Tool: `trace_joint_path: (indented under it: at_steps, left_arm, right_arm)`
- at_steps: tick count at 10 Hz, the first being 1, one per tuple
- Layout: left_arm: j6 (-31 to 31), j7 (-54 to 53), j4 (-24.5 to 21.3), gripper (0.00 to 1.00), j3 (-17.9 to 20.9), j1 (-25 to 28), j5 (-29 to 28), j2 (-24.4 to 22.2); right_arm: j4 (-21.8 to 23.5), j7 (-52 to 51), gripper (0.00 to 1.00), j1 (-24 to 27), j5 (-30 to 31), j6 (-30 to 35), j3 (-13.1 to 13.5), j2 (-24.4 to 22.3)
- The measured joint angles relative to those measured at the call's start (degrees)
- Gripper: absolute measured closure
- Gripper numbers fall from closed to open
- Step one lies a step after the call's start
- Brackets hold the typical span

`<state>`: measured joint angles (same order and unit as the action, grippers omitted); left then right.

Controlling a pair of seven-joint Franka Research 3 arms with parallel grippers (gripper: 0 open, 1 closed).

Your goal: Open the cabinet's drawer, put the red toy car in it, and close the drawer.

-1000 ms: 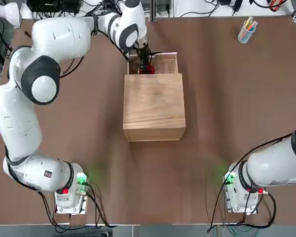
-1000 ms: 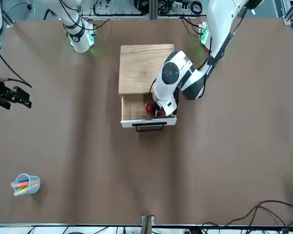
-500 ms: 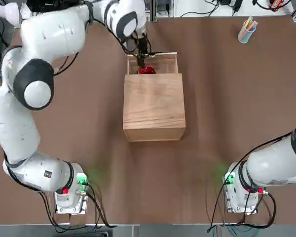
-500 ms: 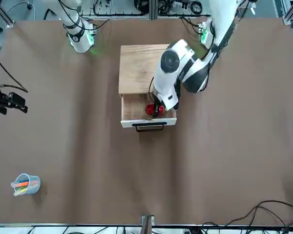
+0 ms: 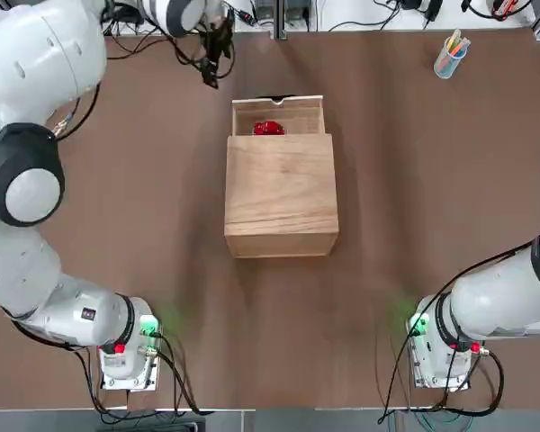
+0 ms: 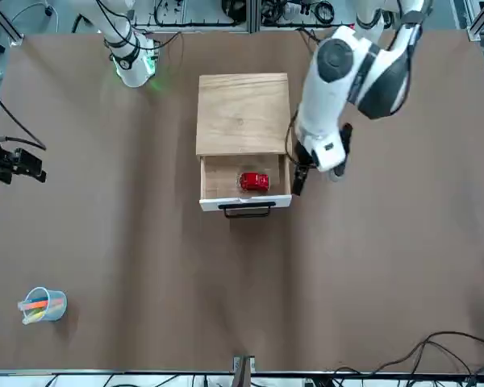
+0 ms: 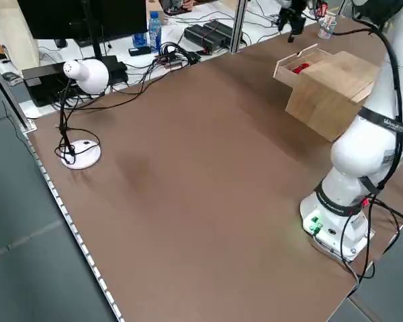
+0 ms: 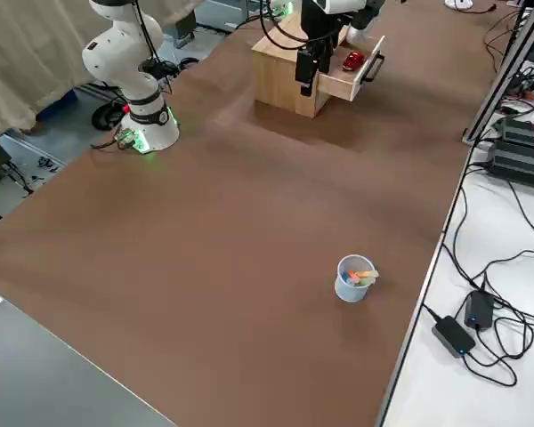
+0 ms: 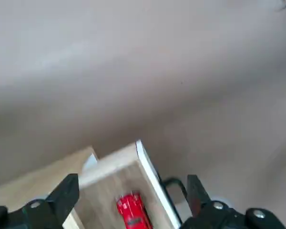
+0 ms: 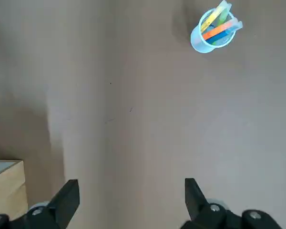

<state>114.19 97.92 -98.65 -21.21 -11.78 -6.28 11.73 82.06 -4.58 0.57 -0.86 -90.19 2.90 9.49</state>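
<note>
The light wooden cabinet [image 5: 280, 193] stands mid-table with its drawer [image 5: 307, 113] pulled out on the far side. The red toy car [image 5: 268, 129] lies alone inside the drawer [image 6: 218, 179], and it also shows as the car [image 6: 254, 182] in the front view. My left gripper [image 5: 214, 65] hangs open and empty, raised off to the drawer's left, apart from it. In the left wrist view its fingers [image 9: 66, 193] spread wide above the car [image 9: 132, 215]. My right gripper [image 6: 20, 164] is open and empty far out at the table's right.
A blue cup of coloured pens [image 5: 450, 56] stands at the far right corner, and this cup [image 10: 212, 31] shows in the right wrist view too. The drawer's black handle [image 6: 246, 211] juts out toward the far side. Cables lie beyond the table's edges, and a desk lamp stands on the table near its edge.
My left gripper opened and let go of the red toy car, which now lies in the drawer. The gripper then rose and swung away to the left.
</note>
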Motion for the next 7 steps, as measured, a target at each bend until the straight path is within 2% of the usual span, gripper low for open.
trace_joint_path:
  at_steps: [2, 4, 7]
  left_arm:
    - [0.0, -13.7, -3.1, 0.0, 2.7, 2.9, 2.1, -4.2]
    - [0.0, -26.2, -6.3, 0.0, 7.0, 3.5, 3.4, -8.5]
    - [-4.3, -49.2, -7.0, 0.0, 14.5, 3.6, 6.3, -13.1]
  right_arm:
    - [0.0, 0.0, 0.0, -0.2, 0.0, 0.4, -0.1, 0.0]
    - [0.0, 0.0, 0.0, -0.6, 0.0, 0.9, -0.4, 0.0]
    - [0.0, 0.0, 0.0, -0.8, 0.0, 0.9, -0.4, 0.0]
